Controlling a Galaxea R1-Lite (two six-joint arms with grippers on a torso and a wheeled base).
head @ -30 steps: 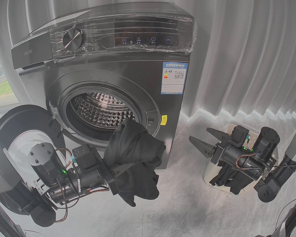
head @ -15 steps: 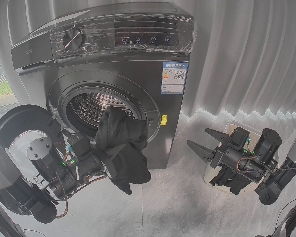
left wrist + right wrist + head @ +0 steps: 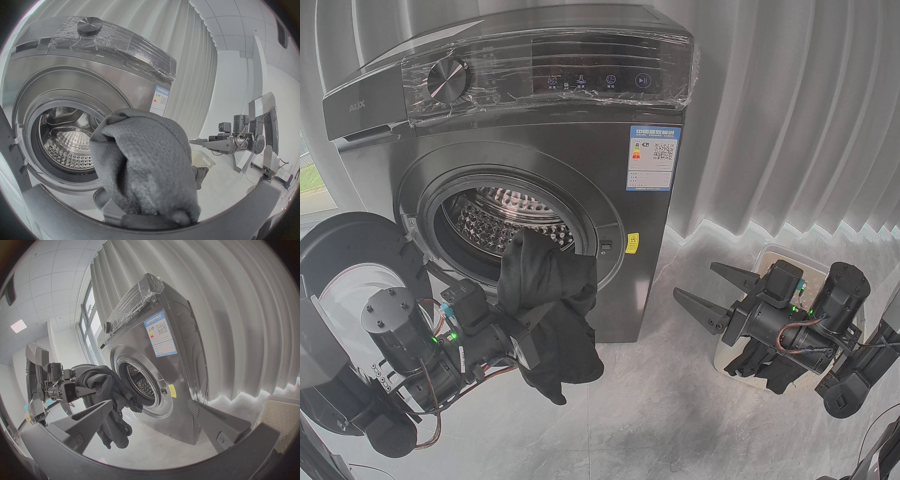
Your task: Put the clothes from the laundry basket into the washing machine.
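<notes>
Pale pleated curtains (image 3: 787, 125) hang down to a grey marbled floor (image 3: 662, 425). A window (image 3: 93, 324) brings in daylight at the left, under a tiled ceiling (image 3: 47, 280) with one lit panel (image 3: 18, 326).

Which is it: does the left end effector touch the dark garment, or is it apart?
Touching. In the head view the left end effector grips the dark garment, which drapes over it.

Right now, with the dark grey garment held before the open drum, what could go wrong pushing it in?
The dark grey garment hangs below the round opening of the dark grey washing machine; its tail may snag there or trail outside. Cloth drapes over the left gripper, so it may cling on release. The left arm sits close to the open round door and could bump it.
</notes>
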